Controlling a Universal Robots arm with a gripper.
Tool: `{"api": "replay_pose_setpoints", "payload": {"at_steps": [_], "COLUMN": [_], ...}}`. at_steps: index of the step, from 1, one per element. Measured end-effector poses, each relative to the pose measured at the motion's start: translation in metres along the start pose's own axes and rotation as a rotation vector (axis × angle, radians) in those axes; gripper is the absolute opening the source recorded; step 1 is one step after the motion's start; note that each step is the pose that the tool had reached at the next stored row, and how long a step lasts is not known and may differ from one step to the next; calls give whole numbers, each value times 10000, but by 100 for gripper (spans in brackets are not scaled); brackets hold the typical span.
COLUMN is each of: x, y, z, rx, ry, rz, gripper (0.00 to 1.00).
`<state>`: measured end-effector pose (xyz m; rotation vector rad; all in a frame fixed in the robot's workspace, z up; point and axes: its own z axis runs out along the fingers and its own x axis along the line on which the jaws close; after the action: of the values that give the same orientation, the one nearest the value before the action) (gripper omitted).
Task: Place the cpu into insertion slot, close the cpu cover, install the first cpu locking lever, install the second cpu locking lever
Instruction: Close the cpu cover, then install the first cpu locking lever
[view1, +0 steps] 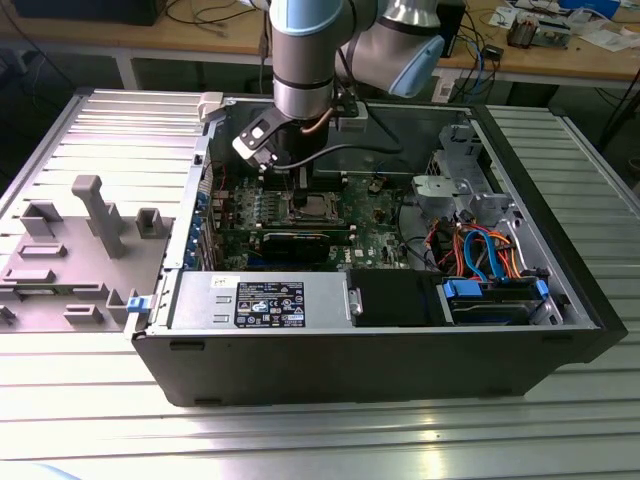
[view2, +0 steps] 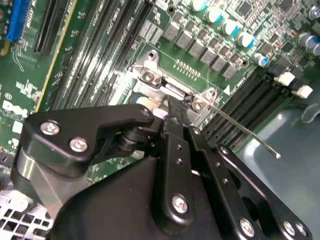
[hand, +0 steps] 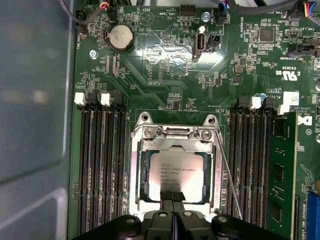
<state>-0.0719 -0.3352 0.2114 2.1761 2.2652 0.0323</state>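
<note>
Over the silver-rimmed square insertion slot (hand: 176, 131), the black pincer (hand: 172, 194), closed up and empty, meets the seated grey square cpu (hand: 175, 170); the shiny metal cpu cover (hand: 135, 175) looks lowered, its thin wire lever (hand: 229, 182) unlatched.

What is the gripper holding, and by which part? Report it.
Nothing. In the first wrist view the gripper is shut empty, its tips at the edge of the cpu inside the cpu cover.
</note>
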Motion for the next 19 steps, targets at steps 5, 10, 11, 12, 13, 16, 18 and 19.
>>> {"api": "replay_pose_setpoints", "payload": {"at_steps": [5,10,11,12,13,16,18,19], "x": [-2,-5,-5,-5,-5,-5,-5,-5], "y": [83,149,149,149,149,149,149,149], "z": [-58,-53,-53,-52,-52,-52,-52,-52], "rx": [-1,-1,-1,-2,-2,-2,-1,-2], "ry": [-1,-3,-2,-2,-2,-2,-2,-2], "rz": [4,1,2,1,1,0,0,0], "gripper": [11,11,11,11,11,11,11,11]}}
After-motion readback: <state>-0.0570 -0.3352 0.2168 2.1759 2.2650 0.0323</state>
